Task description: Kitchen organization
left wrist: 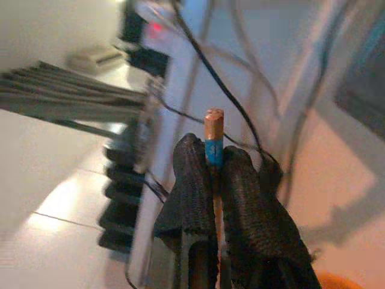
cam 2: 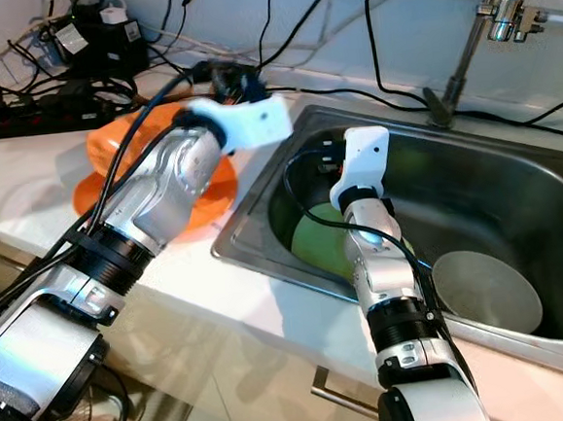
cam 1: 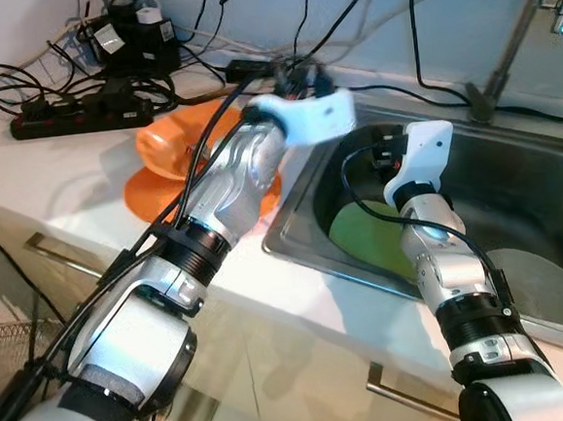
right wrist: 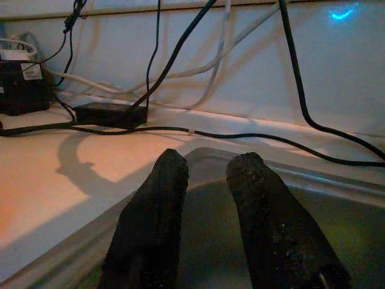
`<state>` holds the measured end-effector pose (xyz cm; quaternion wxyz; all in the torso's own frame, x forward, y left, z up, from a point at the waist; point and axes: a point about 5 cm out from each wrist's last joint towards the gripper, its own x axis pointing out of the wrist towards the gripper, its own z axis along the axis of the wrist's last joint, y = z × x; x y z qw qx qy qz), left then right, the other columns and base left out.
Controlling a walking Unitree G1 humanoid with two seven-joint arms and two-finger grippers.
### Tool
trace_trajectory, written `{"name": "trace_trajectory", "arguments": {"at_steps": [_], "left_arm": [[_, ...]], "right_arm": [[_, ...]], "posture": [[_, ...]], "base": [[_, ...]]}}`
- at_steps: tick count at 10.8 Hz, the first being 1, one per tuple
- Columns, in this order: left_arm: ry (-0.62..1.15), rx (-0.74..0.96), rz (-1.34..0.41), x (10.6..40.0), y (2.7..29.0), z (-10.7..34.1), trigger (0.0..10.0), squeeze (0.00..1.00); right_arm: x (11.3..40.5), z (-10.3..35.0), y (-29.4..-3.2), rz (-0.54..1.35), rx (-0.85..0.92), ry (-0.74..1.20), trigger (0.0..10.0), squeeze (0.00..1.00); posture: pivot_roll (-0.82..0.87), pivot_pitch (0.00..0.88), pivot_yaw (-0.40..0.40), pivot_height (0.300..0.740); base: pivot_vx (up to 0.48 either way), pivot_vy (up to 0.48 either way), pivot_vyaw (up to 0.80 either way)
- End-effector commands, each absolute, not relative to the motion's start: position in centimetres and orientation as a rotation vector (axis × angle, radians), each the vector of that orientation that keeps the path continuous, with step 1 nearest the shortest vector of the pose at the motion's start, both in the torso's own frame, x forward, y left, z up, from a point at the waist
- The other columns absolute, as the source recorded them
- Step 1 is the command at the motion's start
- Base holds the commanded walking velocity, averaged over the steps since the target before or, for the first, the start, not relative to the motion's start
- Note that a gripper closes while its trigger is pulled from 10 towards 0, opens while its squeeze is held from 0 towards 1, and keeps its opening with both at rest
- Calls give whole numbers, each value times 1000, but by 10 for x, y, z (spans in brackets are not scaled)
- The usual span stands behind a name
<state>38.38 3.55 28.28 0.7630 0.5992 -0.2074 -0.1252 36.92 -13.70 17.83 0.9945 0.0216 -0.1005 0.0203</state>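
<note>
The left gripper (left wrist: 213, 180) pinches a thin, light, stiff stick (left wrist: 213, 135) near its tip, likely to slip, while the right gripper (right wrist: 204, 180) stands spread over the sink (right wrist: 301, 180).

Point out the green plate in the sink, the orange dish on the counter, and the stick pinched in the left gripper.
green plate (cam 2: 315, 245), right eye view, on its bare left part.
orange dish (cam 1: 164, 147), left eye view, on the upper piece's surface.
stick (left wrist: 213, 129), left wrist view, on its tip above the fingers.

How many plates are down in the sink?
2: a green plate under the right arm, and a grey plate on the sink's right side. More may hide beneath the arm.
</note>
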Motion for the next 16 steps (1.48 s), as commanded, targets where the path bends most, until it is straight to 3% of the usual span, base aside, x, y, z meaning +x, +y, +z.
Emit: {"name": "trace_trajectory", "arguments": {"at_steps": [1, 2, 5, 6, 7, 11, 13, 14, 16], "left_arm": [[-548, 1272, -240, 378, 30, 301, 2706, 0], [-646, 1170, -256, 370, 24, 312, 10000, 0], [-785, 956, -348, 351, 12, 319, 10000, 0], [-745, 684, -411, 348, 17, 321, 10000, 0], [-701, 444, -480, 348, 24, 322, 10000, 0], [-671, 189, -639, 343, 29, 324, 10000, 0], [-636, 164, -683, 342, 28, 321, 10000, 0], [-602, 152, -721, 341, 23, 316, 10000, 0], [-549, 126, -786, 340, 19, 308, 10000, 0]], "right_arm": [[372, 185, -139, 35, 50, -222, 10000, 0], [373, 186, -138, 38, 49, -225, 10000, 0], [373, 188, -139, 38, 47, -233, 10000, 55], [372, 189, -144, 33, 35, -247, 10000, 1000], [371, 191, -148, 46, -1, -265, 10000, 1000], [365, 199, -143, 208, -1, -319, 10000, 1000], [361, 204, -137, 258, 12, -348, 10000, 1000], [359, 206, -133, 267, 12, -359, 10000, 59], [359, 206, -131, 270, 19, -360, 10000, 0]], "posture": [[246, 0, -21, 740], [246, 0, -22, 740], [239, 0, -19, 740], [236, 0, -17, 740], [229, 0, -12, 740], [218, 7, -3, 740], [213, 8, -2, 740], [212, 10, -2, 740], [213, 13, -3, 740]], "base": [[0, 0, 0], [0, 0, 0], [0, 0, 0], [0, 0, 0], [0, 0, 0], [0, 0, 0], [0, 0, 0], [0, 0, 0], [0, 0, 0]]}}
